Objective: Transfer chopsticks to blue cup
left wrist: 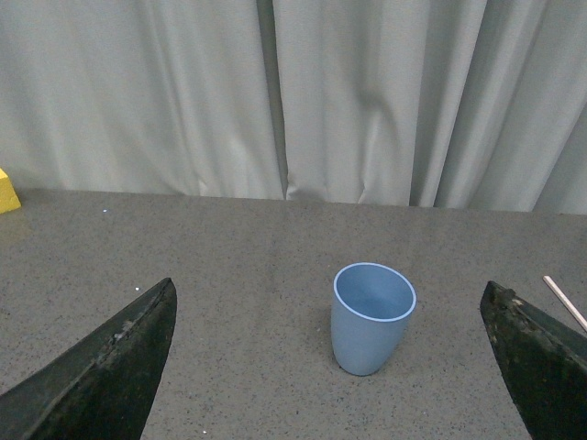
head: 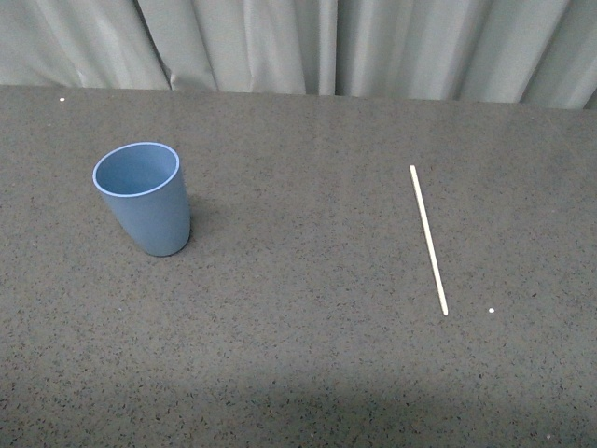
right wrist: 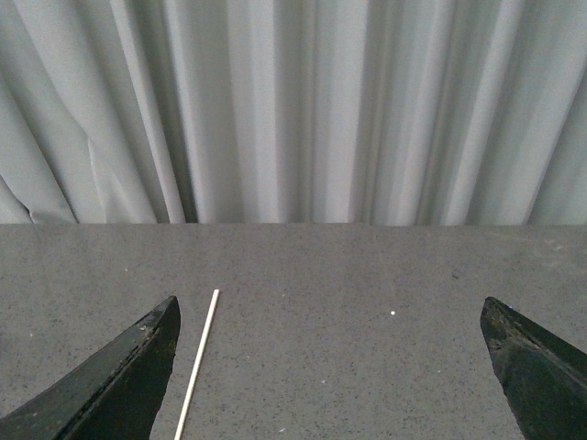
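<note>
The blue cup (head: pixel 143 198) stands upright and empty on the left of the grey table. The chopstick (head: pixel 428 239), a thin cream-white stick, lies flat on the right. Neither gripper shows in the front view. In the left wrist view my left gripper (left wrist: pixel 330 362) is open, its dark fingers (left wrist: pixel 101 376) wide apart, with the cup (left wrist: pixel 371 317) ahead between them and apart from them; the chopstick's end (left wrist: pixel 565 302) shows at the edge. In the right wrist view my right gripper (right wrist: pixel 330 367) is open and empty, and the chopstick (right wrist: pixel 198 359) lies on the table just inside one finger (right wrist: pixel 110 390).
Grey curtains (head: pixel 308 42) hang behind the table's far edge. A yellow object (left wrist: pixel 7 191) sits at the table's back edge in the left wrist view. A small white speck (head: pixel 491 310) lies near the chopstick's near end.
</note>
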